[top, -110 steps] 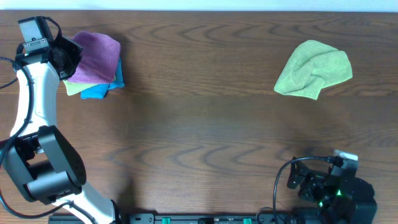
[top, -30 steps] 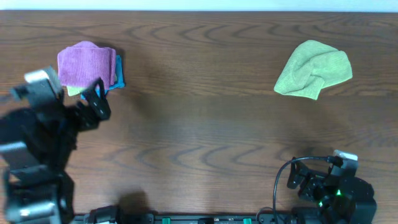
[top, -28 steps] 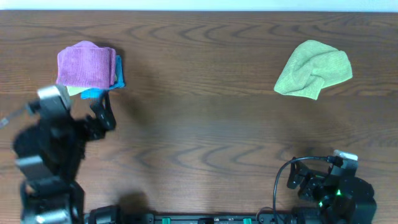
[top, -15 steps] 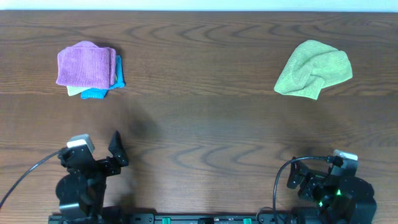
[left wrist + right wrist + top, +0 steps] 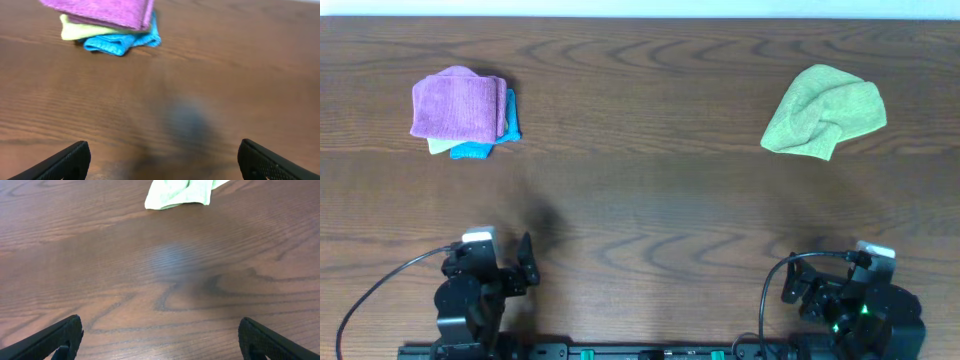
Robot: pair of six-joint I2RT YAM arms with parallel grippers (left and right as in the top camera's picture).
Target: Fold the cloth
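The cloth [image 5: 455, 100], purple, lies folded on top of a small stack at the far left of the table; its near edge [image 5: 105, 10] shows at the top of the left wrist view. My left gripper [image 5: 502, 268] sits low at the near left edge, well short of the stack, and stands open [image 5: 162, 152] over bare wood. My right gripper [image 5: 820, 280] rests at the near right edge, also open [image 5: 160, 330], with nothing between its fingers.
Under the purple cloth lie a pale yellow-green cloth [image 5: 80, 32] and a blue cloth [image 5: 120, 42]. A crumpled lime-green cloth [image 5: 825, 112] lies at the far right, its corner [image 5: 180, 192] ahead of the right gripper. Cables trail by both arm bases.
My left arm has drawn back from beside the stack to the near table edge, its gripper now open. The purple cloth now lies folded flat on the stack; the lime-green cloth and the right arm have not moved.
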